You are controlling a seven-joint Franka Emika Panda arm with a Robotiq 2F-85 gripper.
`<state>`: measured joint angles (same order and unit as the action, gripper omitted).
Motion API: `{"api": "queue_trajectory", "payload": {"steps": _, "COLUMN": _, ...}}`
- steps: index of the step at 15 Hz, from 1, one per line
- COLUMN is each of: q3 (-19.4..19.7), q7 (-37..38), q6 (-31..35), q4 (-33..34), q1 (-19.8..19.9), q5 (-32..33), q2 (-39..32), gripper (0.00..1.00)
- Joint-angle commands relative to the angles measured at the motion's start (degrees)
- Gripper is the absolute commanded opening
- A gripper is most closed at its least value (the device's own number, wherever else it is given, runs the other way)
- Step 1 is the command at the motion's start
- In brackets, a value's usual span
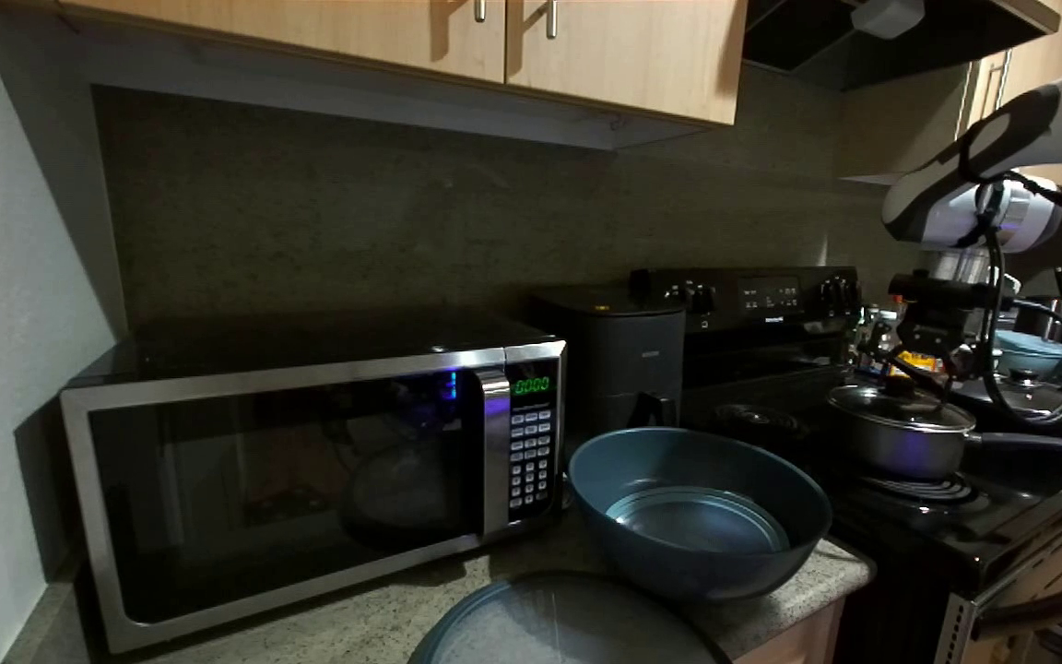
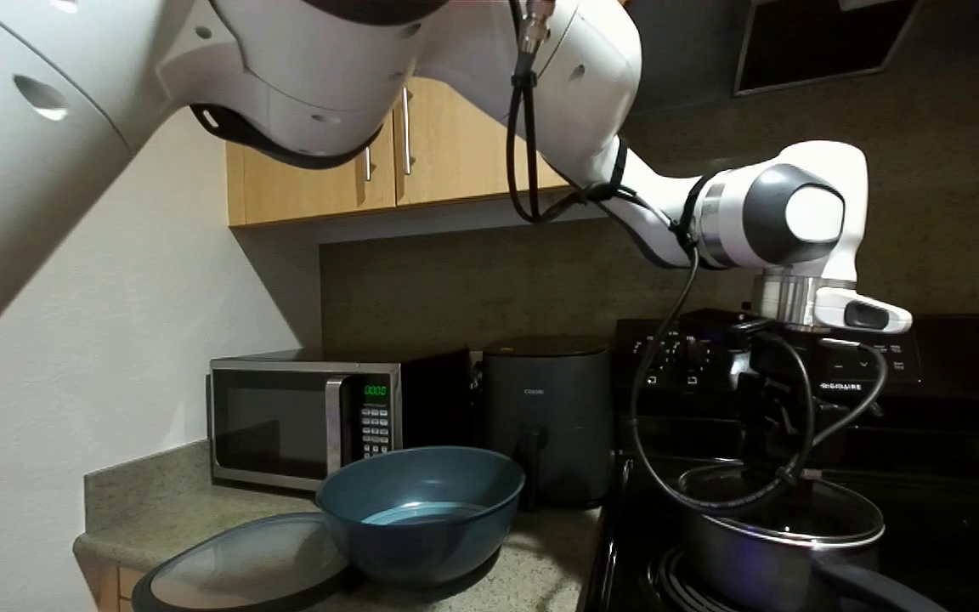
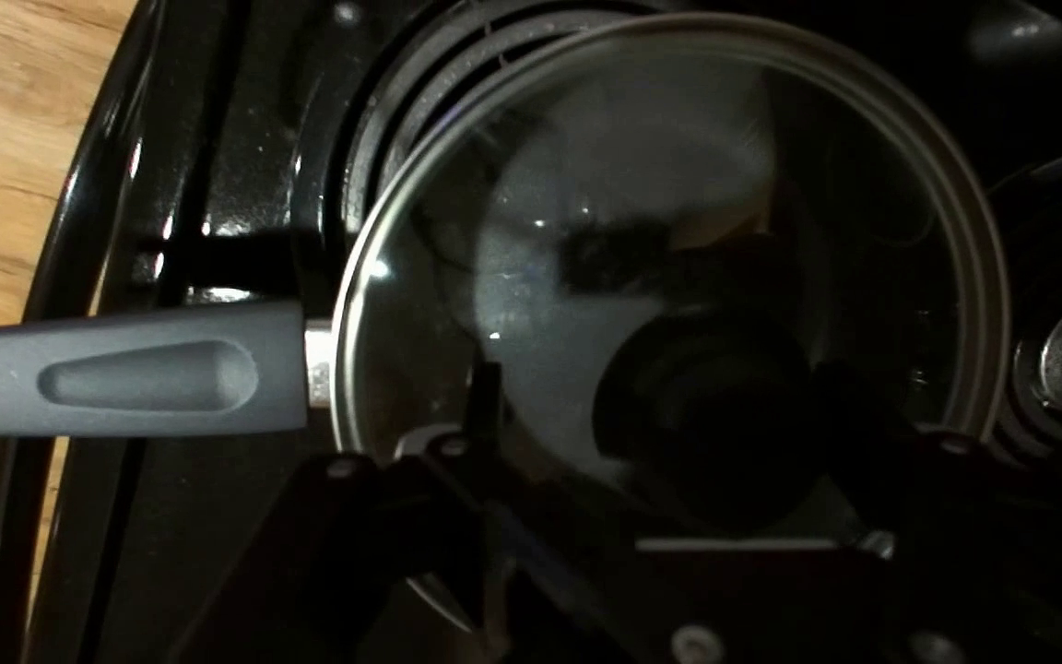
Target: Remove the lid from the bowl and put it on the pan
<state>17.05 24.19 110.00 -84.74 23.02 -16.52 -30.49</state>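
Note:
A round glass lid (image 3: 678, 157) with a metal rim and a dark centre knob (image 3: 660, 369) sits on the dark grey pan (image 2: 753, 561), which stands on a stove burner. In the wrist view my gripper (image 3: 658, 383) straddles the knob from above. Its jaws are apart, with a visible gap between the knob and the left finger (image 3: 485, 401). On the right side the finger merges with the dark knob, so contact there cannot be made out. The large blue-grey bowl (image 1: 697, 516) rests uncovered on the counter in both exterior views.
A wide translucent cover (image 2: 251, 561) with a dark rim lies against the bowl. Behind stand a microwave (image 1: 291, 498) and a black air fryer (image 2: 547, 425). The pan's grey handle (image 3: 153, 369) reaches past the stove's front edge. Another lidded pan (image 1: 1047, 397) is farther along.

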Motion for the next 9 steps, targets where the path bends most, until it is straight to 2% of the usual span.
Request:
{"api": "queue_trajectory", "payload": {"steps": 1, "q3": -0.34, "q7": 0.83, "q6": -2.41, "q4": 2.59, "q1": 1.09, "q5": -1.1, "q2": -1.46, "gripper": 0.53}}
{"api": "queue_trajectory", "payload": {"steps": 5, "q3": -0.51, "q7": -1.15, "q6": 0.16, "q4": 3.55, "q1": 1.15, "q5": -0.67, "q2": -1.89, "gripper": 0.31}}
{"api": "queue_trajectory", "payload": {"steps": 7, "q3": -0.54, "q7": -2.34, "q6": 2.27, "q4": 3.78, "q1": 1.08, "q5": -0.23, "q2": -2.03, "gripper": 0.24}}
{"api": "queue_trajectory", "payload": {"steps": 9, "q3": -0.62, "q7": -3.85, "q6": 5.27, "q4": 3.65, "q1": 1.02, "q5": 0.21, "q2": -2.35, "gripper": 0.23}}
